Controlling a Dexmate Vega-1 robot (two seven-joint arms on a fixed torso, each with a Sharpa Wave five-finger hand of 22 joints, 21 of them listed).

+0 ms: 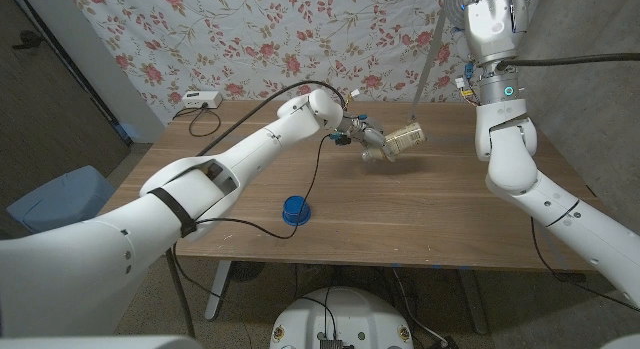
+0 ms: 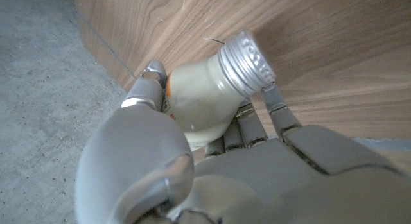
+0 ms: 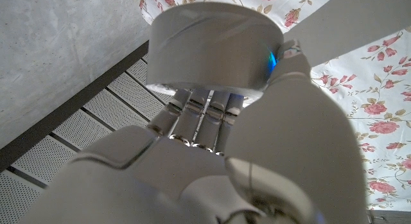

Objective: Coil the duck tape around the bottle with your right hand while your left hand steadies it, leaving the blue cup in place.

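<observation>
Left hand (image 1: 372, 141) grips the cream plastic bottle with ribbed silver cap (image 1: 404, 139), centre-right of the frame; small blue cup (image 1: 295, 210) sits lower centre. Right hand (image 3: 212, 160): grasp unclear, perhaps empty.

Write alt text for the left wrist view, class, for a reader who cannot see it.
The robot's left hand grips a pale bottle with a ridged silver screw cap, holding it tilted over the wooden table. Grey floor shows beyond the table's edge.
</observation>
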